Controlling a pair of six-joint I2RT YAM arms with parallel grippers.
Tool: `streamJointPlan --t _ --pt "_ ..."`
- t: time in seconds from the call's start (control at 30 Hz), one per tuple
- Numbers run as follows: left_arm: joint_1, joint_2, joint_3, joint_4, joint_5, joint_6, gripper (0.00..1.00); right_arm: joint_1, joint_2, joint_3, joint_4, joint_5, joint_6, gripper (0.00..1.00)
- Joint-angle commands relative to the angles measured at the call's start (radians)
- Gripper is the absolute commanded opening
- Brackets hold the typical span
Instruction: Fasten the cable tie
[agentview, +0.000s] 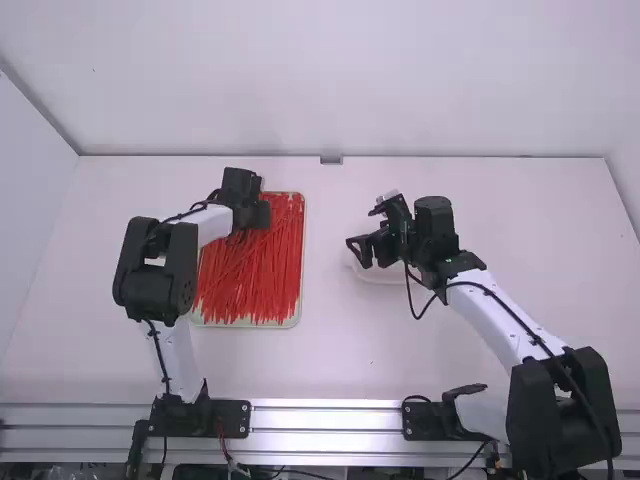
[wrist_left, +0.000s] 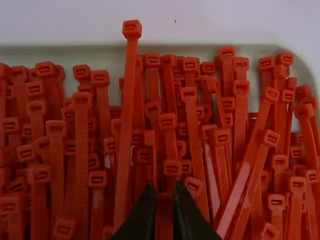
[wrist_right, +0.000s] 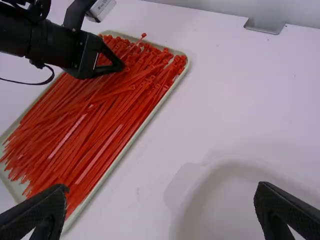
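On rounded tray (wrist_left: 75, 54), ribbed red cable ties (wrist_left: 190, 150)

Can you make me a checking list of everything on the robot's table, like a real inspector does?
Surface: white table, flat.
Job's things: heap of red cable ties on a pale tray, left of the middle; one pokes over the tray's far rim.
Clutter: clear container right of the tray, apart from it.
Grippers: left gripper down in the heap at the tray's far end, jaws seemingly shut on a cable tie; right gripper open above the clear container.
Cables: black cable loops beside the right arm.
Surroundings: white walls; metal rail at the near edge.
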Motion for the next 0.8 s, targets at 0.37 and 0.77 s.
streamJointPlan --t 0.37,0.77 --pt "-0.001 0.012 -0.012 -0.004 -0.006 -0.002 0.02 0.0 0.005 0.026 0.001 -0.002 -0.002 1.0" --pt "-0.001 0.012 -0.002 -0.011 -0.003 -0.002 0.02 0.0 0.005 0.026 0.005 -0.002 -0.002 1.0"
